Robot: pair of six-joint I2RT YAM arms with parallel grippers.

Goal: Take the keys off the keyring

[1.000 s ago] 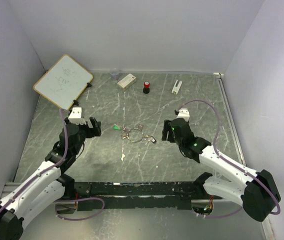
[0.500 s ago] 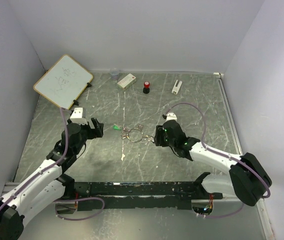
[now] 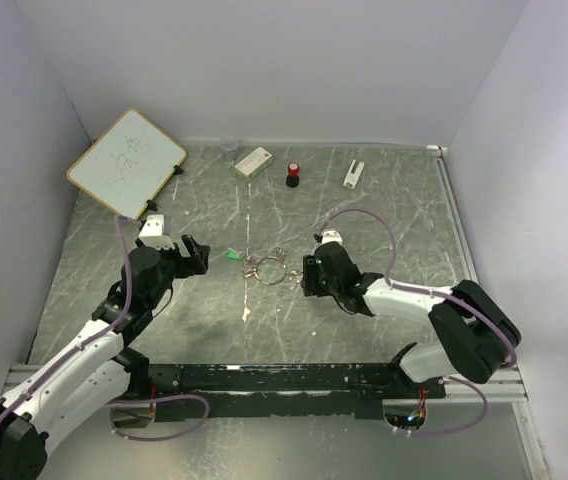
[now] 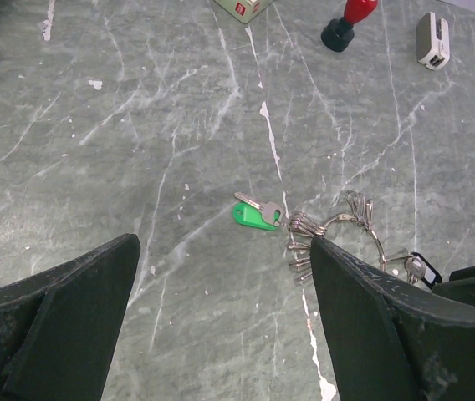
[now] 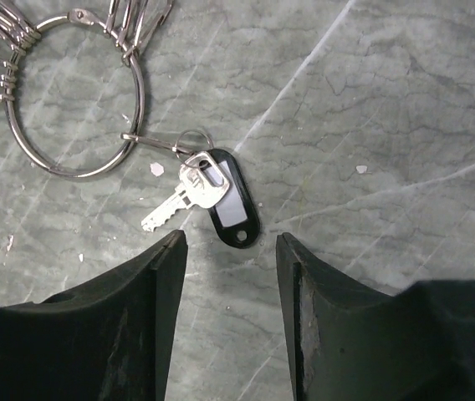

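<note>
The black key [image 5: 196, 185] lies diagonally, mid-frame, just above the right gripper [image 5: 229, 246], jaws released; the left gripper [image 4: 225, 246], also released, sits farther off.

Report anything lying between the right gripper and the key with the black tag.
Nothing visible does. The right gripper hangs open just short of the silver key and its black tag, with only bare table in the gap. The keyring lies beyond the key, not in the path.

Bright, even overhead light casts soft shadows; wrist views are sharp, their near hand fingers slightly blurred.
</note>
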